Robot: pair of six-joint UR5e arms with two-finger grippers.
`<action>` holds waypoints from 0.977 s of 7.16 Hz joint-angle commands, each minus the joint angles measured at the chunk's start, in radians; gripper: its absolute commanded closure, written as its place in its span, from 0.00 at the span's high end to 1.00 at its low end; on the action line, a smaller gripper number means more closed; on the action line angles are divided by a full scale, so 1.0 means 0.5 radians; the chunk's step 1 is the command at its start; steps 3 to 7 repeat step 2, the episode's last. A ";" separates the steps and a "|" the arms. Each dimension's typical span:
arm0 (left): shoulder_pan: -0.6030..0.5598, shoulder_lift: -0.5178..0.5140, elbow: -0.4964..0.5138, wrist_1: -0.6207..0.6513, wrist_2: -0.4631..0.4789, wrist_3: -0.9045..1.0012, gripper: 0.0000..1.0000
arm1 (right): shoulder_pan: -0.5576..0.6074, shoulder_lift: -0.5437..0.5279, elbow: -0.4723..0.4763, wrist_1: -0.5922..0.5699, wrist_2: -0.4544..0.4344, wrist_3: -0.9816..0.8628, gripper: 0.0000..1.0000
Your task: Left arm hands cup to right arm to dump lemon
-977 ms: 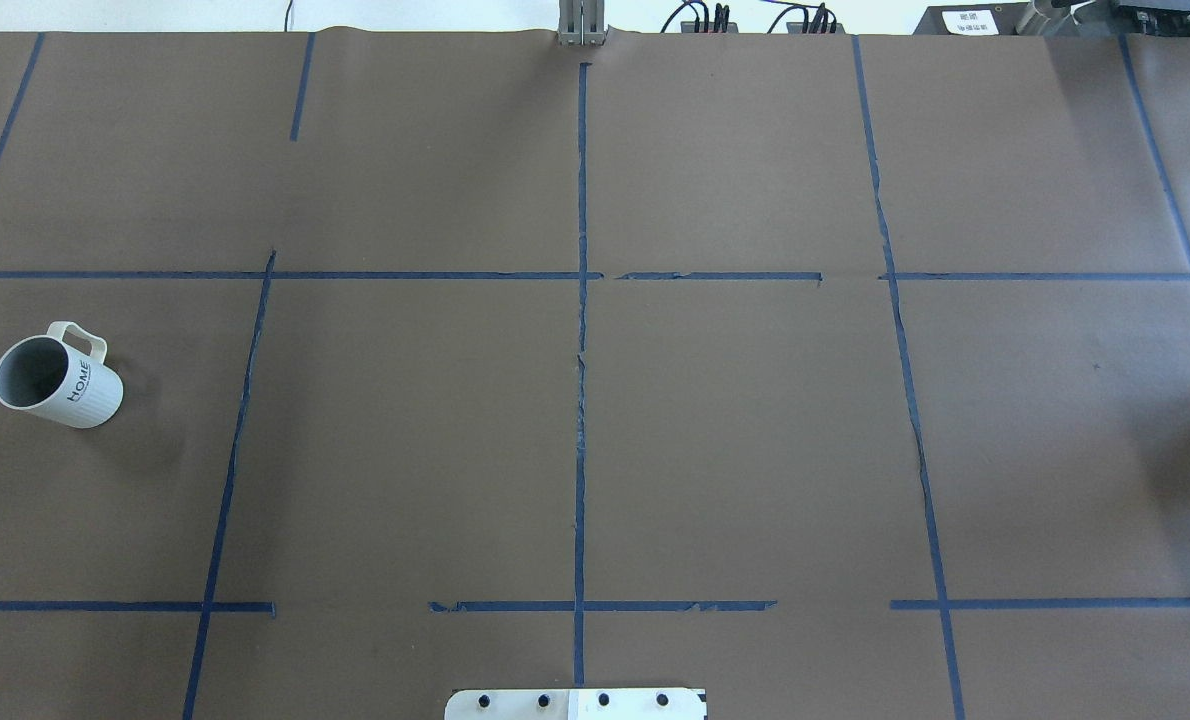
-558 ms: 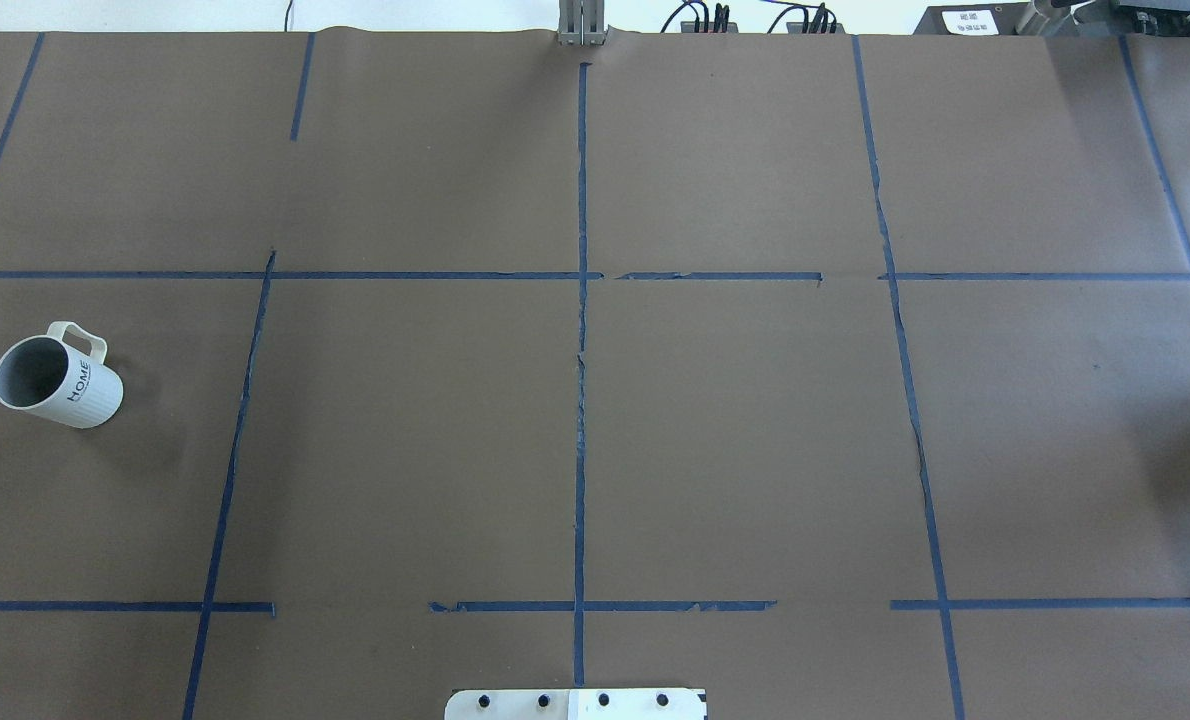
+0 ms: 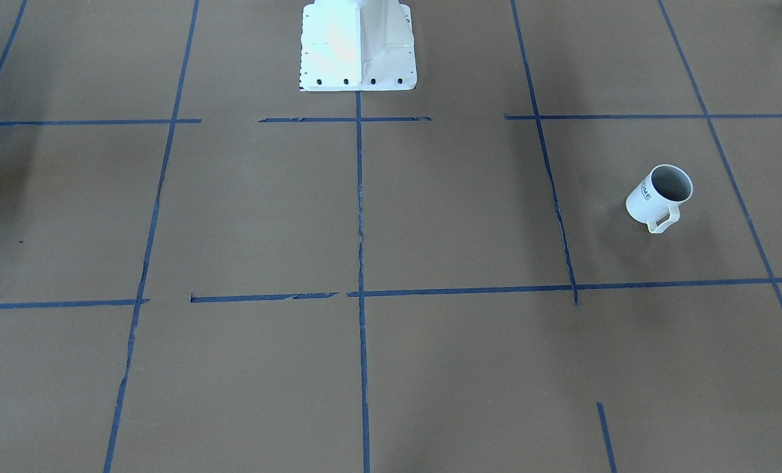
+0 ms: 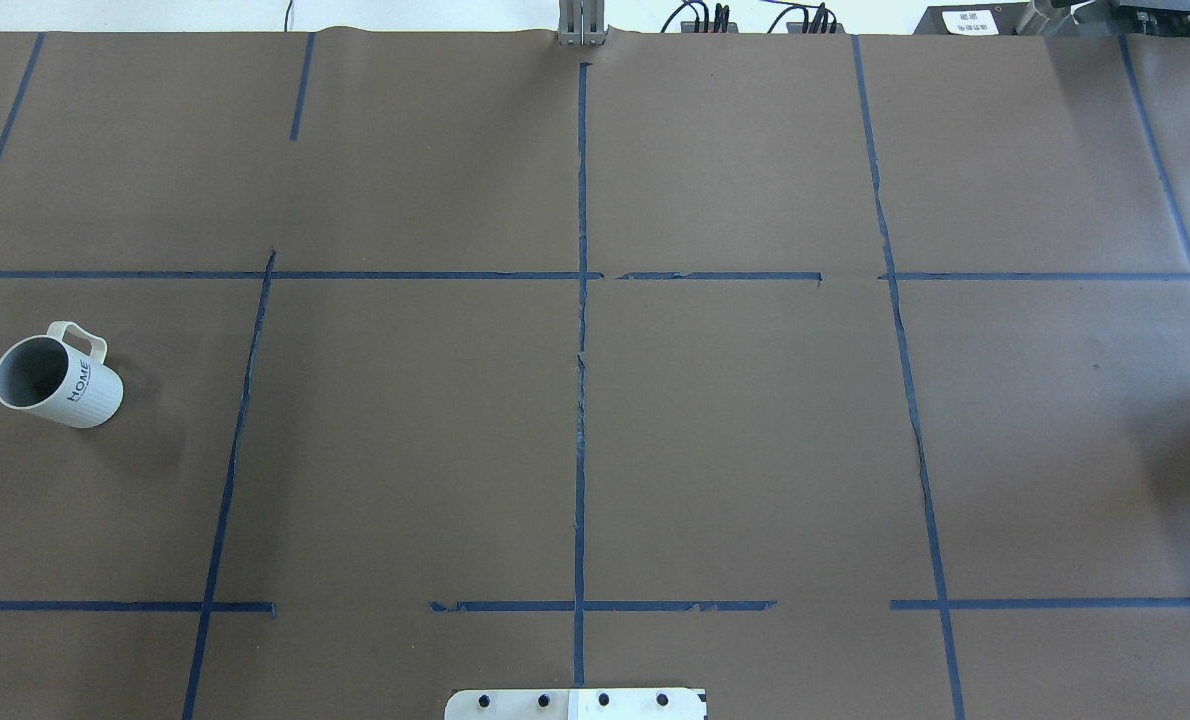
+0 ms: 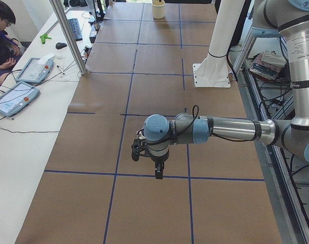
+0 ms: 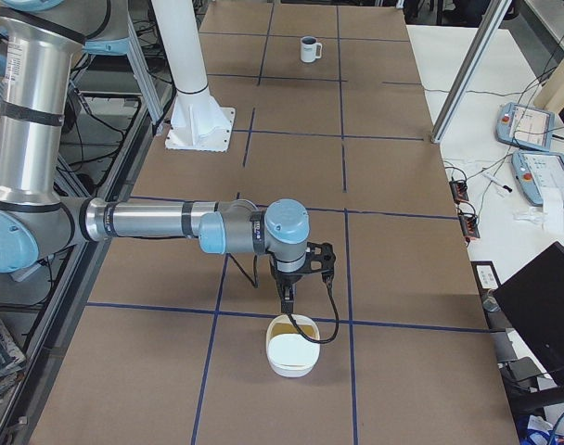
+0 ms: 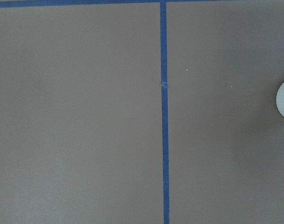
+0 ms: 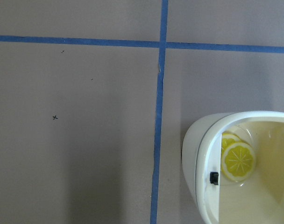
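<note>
Table-top scene: the cup [image 4: 59,384] stands upright with its handle [image 3: 664,219] turned away from the robot, at the left arm's end of the brown table [image 4: 755,450], which is marked off by blue tape lines [image 4: 580,450]. It is well apart from the right gripper [image 6: 285,298].

The left arm [image 5: 230,129] stretches low across the table with the left gripper [image 5: 157,172] pointing down. It shows only from the table's end, so whether its fingers are spread or pressed together cannot be told.

At the other end the right arm [image 6: 152,221] does likewise. Its gripper hangs just above and beside a white bowl [image 6: 292,348], and its fingers' state also cannot be told.

Slices of lemon [image 8: 237,161] lie in that bowl, close below the right gripper.
</note>
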 commanded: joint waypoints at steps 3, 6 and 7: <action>0.000 0.000 0.000 0.000 0.000 0.000 1.00 | 0.000 -0.002 0.000 -0.001 0.000 0.000 1.00; 0.000 0.000 0.000 0.000 0.000 0.000 1.00 | 0.000 -0.002 0.000 -0.001 0.000 0.000 1.00; 0.000 0.000 0.000 0.000 0.000 0.000 1.00 | 0.000 -0.002 0.000 -0.001 0.000 0.000 1.00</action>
